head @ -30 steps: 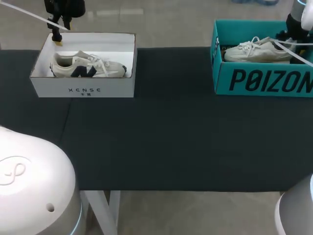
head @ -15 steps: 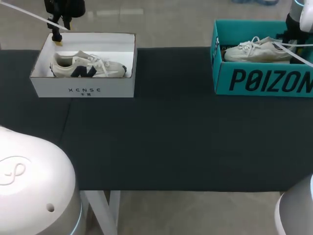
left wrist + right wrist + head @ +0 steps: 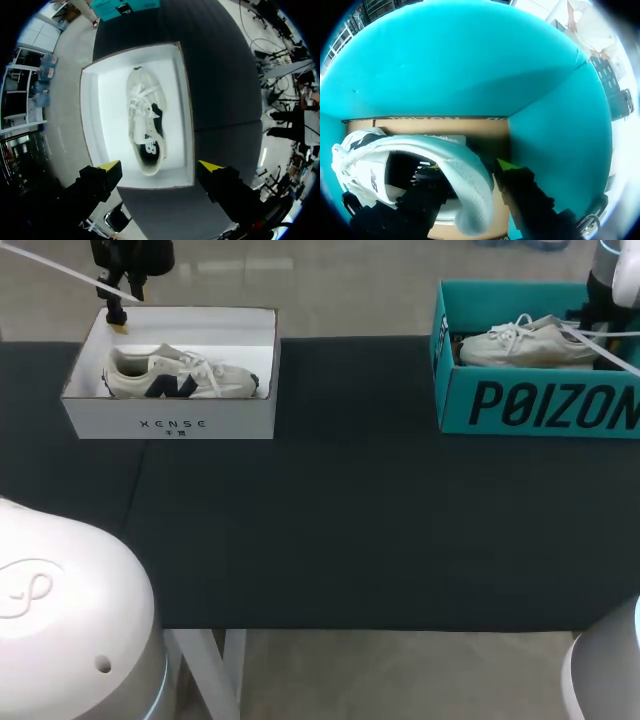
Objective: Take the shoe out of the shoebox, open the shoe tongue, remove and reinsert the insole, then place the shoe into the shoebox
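Item: white sneaker (image 3: 528,341), low-cut, fabric upper with a smooth rounded heel, white laces, dark lining. It sits on its sole inside the teal shoebox (image 3: 540,405), toe away from the right jaws and heel at the box's right end. Teal shoebox: open-topped rectangular card, plain teal walls, brown card floor, dark print on the front wall. Right jaws: reach down into the teal shoebox at its right end and are clamped on the white sneaker's heel wall, one yellow tip (image 3: 436,165) inside the opening and the other outside the heel, close to the box's end wall. Tabletop (image 3: 350,520): dark, matt, cloth-like; it carries the teal shoebox at its far edge. White shoebox (image 3: 170,422): open card, well apart from the teal shoebox, at the same far edge on the robot's left. It holds a cream sneaker (image 3: 146,129) with navy side patches, lying flat. Left jaws: hang above the white shoebox, spread wide and holding nothing, clear of the cream sneaker.
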Tool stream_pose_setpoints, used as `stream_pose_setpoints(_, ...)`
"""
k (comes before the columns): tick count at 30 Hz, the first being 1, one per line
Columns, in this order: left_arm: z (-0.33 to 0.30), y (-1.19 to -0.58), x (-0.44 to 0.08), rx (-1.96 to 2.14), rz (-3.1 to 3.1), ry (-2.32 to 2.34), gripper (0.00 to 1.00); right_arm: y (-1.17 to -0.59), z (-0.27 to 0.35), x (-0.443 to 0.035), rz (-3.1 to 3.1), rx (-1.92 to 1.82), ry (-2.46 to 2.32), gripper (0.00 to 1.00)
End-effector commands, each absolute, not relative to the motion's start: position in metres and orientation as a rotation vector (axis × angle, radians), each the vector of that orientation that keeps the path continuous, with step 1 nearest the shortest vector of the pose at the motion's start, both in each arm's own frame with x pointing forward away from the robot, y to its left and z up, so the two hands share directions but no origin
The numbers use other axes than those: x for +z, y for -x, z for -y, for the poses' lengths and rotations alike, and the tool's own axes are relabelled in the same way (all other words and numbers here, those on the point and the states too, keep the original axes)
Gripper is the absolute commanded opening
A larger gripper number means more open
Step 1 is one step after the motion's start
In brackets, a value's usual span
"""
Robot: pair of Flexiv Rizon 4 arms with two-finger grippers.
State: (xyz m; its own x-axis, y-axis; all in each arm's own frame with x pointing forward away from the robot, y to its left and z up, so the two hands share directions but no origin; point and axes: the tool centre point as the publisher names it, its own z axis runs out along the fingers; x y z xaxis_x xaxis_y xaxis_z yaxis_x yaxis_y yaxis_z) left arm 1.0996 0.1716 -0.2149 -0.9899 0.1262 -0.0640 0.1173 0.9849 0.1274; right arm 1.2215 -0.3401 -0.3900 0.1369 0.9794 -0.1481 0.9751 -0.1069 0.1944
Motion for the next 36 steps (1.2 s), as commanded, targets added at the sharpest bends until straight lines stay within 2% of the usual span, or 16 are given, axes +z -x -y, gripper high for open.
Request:
stream_pose_setpoints(1, -0.172, -1.098, -0.216, 0.189, -3.055, -0.188, 1.00, -1.234, 0.344, -0.396, -2.046, -0.377, -2.397, 0.48)
stream_pose_setpoints(7, -0.172, -1.098, -0.216, 0.189, -3.055, -0.188, 1.00, -1.232, 0.346, -0.395, -2.027, -0.411, -2.417, 0.46)
stream_pose_setpoints(11, -0.172, -1.098, -0.216, 0.189, -3.055, -0.188, 1.00, -1.229, 0.348, -0.392, -2.016, -0.423, -2.425, 0.40)
stream_pose_setpoints(12, -0.172, -1.098, -0.216, 0.189, -3.055, -0.188, 1.00, -1.228, 0.348, -0.391, -2.012, -0.429, -2.425, 0.36)
stream_pose_setpoints(15, -0.172, -1.098, -0.216, 0.189, -3.055, -0.188, 1.00, -1.226, 0.349, -0.386, -2.002, -0.437, -2.425, 0.02)
stream_pose_setpoints(16, -0.172, -1.098, -0.216, 0.189, -3.055, -0.188, 1.00, -1.226, 0.350, -0.384, -1.994, -0.438, -2.427, 0.00)
stream_pose_setpoints(36, -0.172, -1.098, -0.216, 0.189, -3.055, -0.188, 1.00, -1.213, 0.341, -0.324, -1.902, -0.325, -2.496, 0.00)
